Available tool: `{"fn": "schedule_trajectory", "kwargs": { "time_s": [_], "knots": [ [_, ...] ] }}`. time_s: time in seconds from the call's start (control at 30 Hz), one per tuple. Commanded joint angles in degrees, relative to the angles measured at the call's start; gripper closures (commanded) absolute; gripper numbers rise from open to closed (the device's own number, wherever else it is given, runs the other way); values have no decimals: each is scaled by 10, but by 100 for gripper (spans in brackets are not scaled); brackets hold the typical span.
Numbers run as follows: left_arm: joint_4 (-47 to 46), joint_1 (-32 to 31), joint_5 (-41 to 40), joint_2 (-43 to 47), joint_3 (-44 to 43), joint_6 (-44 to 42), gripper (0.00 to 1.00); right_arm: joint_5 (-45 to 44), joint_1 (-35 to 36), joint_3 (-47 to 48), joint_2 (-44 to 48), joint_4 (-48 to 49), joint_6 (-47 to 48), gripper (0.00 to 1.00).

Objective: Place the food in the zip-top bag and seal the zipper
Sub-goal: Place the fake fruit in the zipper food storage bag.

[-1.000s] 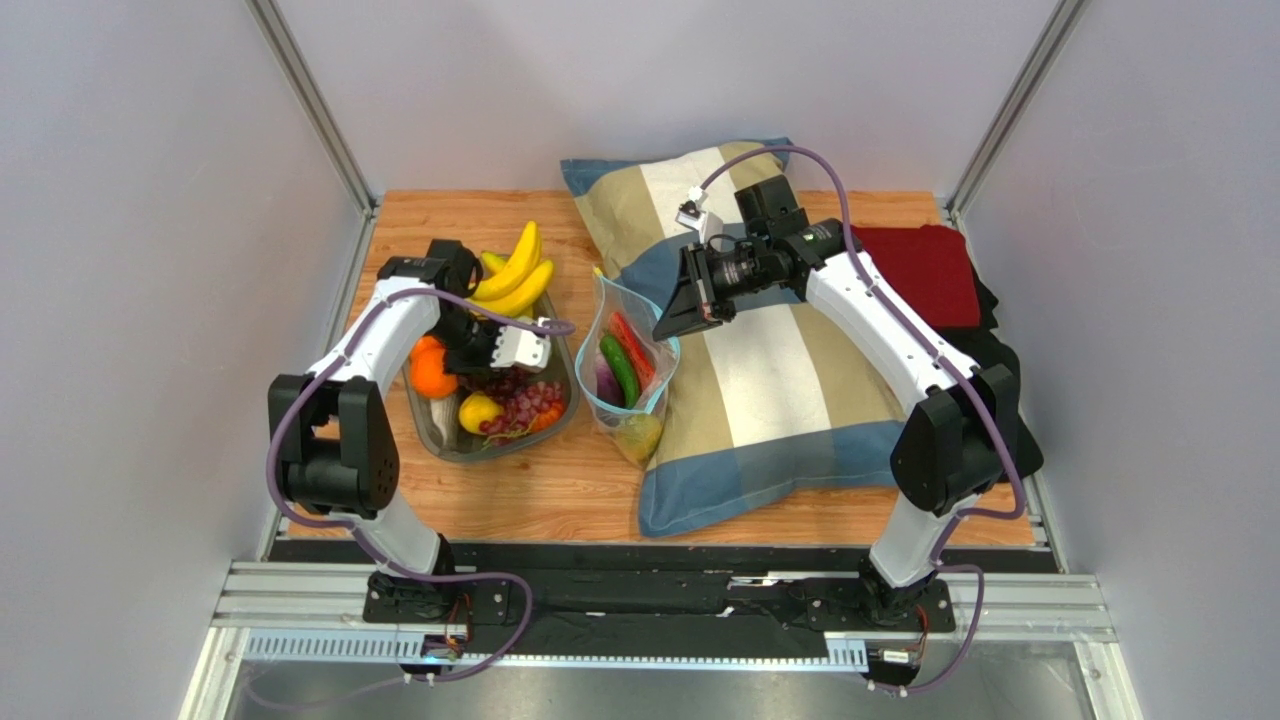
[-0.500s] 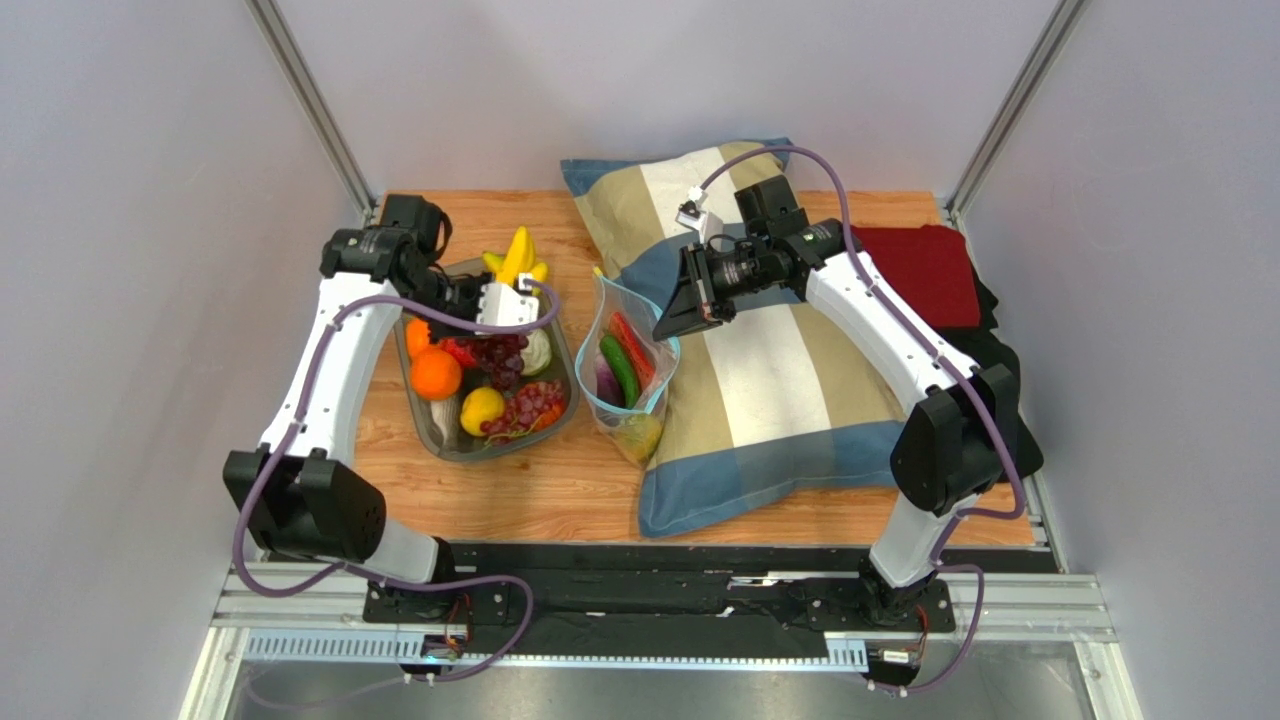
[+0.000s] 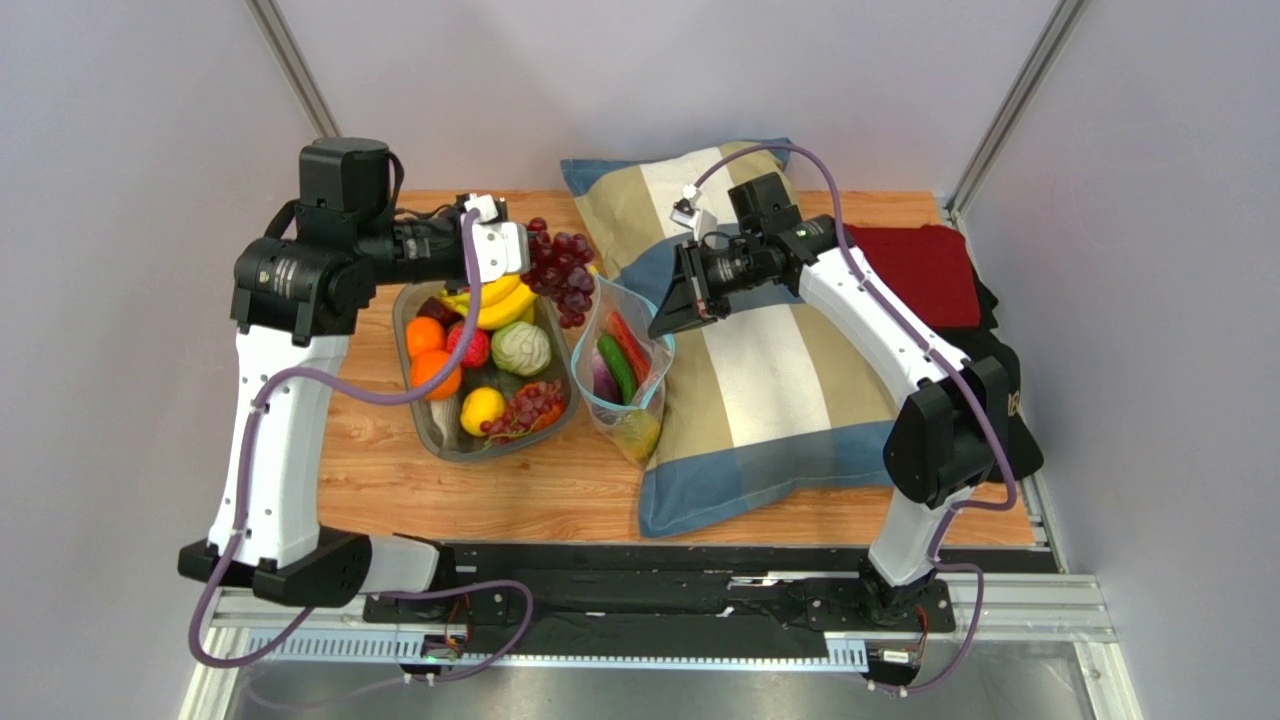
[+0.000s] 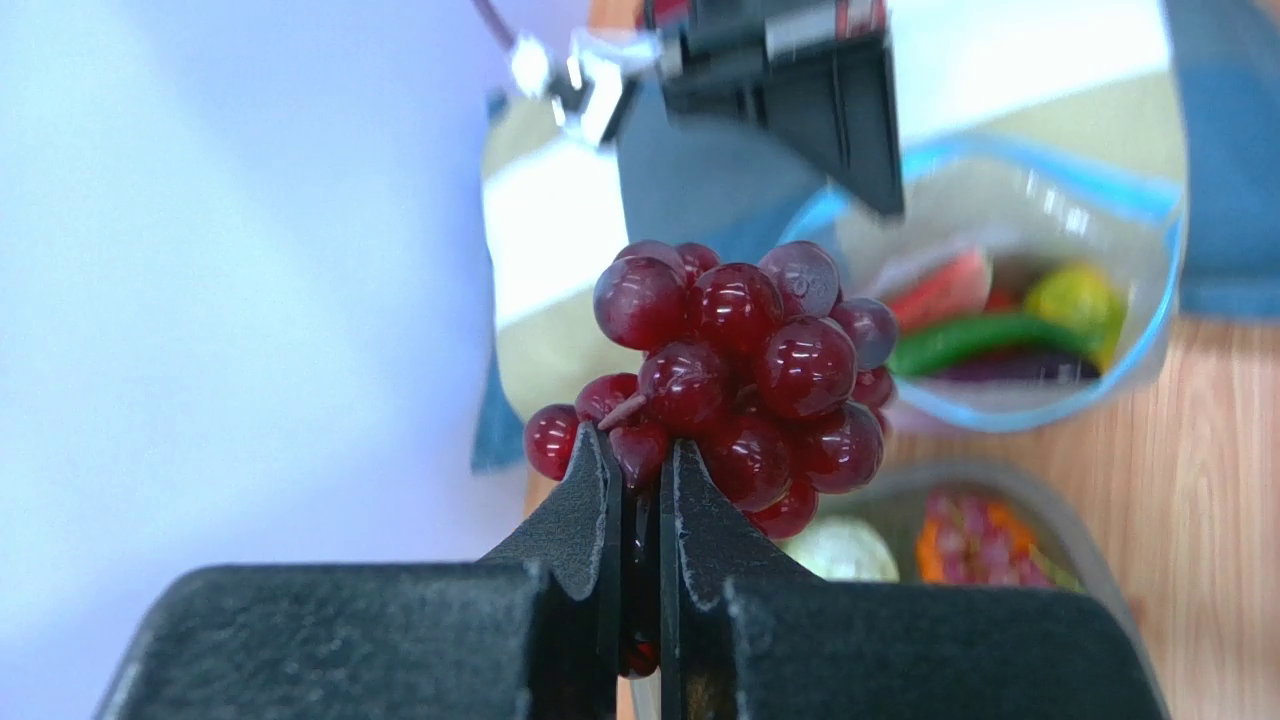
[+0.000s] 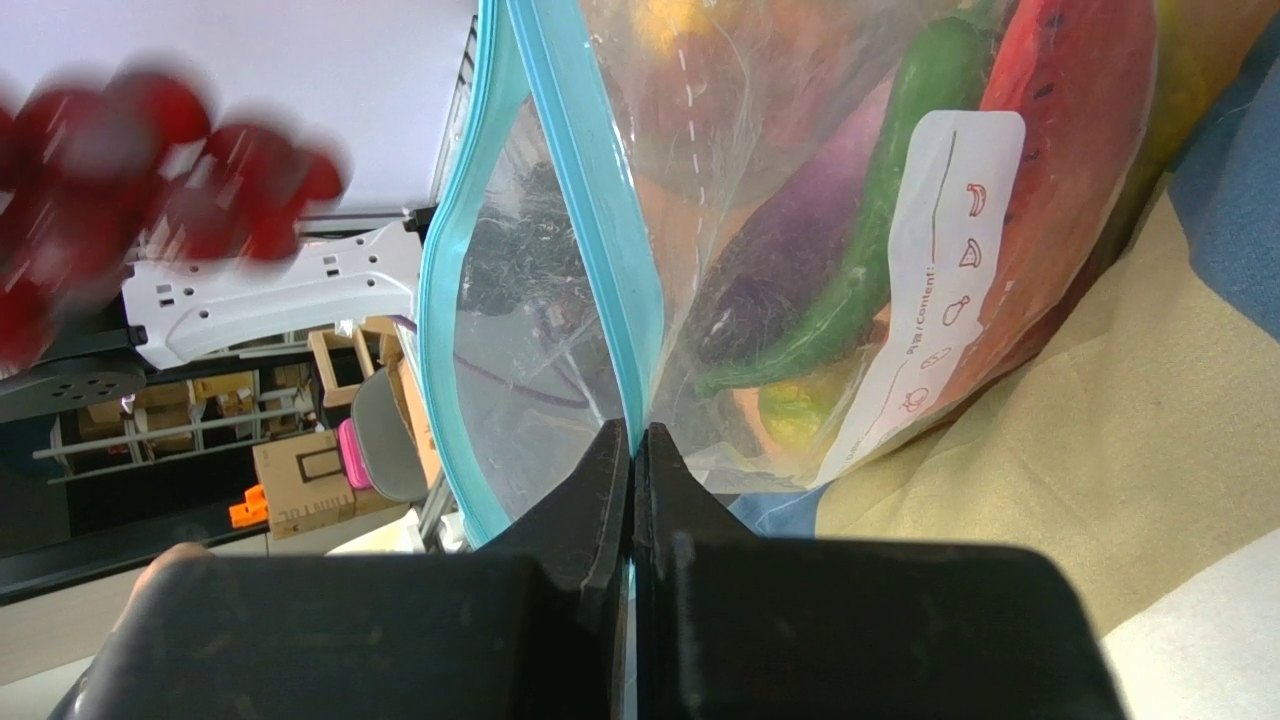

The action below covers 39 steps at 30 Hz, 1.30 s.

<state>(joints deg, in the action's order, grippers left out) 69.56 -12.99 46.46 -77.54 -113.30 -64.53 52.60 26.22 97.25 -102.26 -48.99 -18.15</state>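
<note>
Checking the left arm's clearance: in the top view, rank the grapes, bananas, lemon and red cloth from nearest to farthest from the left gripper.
1. grapes: clamped in the left gripper, just to its right.
2. bananas: just below it in the view.
3. lemon: lower still, toward the arm bases.
4. red cloth: far right.

The white label (image 5: 935, 285) on the zip-top bag (image 5: 751, 195) bears small print ending "Content:", otherwise illegible.
</note>
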Motion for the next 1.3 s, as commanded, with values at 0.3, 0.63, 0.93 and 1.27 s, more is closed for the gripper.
{"fn": "schedule_trajectory", "kwargs": {
  "time_s": [0.3, 0.63, 0.93, 1.27],
  "knots": [
    [-120, -160, -70, 24, 98, 25, 100, 17, 8, 29, 12, 12, 5, 100],
    [-113, -280, -254, -8, 153, -38, 100, 15, 9, 24, 21, 14, 0, 100],
    [-79, -337, -356, -85, 150, -10, 97, 14, 8, 22, 25, 17, -2, 100],
    [-152, -303, -263, -28, 164, 68, 24, 51, 8, 11, 39, 2, 67, 100]
  ]
}}
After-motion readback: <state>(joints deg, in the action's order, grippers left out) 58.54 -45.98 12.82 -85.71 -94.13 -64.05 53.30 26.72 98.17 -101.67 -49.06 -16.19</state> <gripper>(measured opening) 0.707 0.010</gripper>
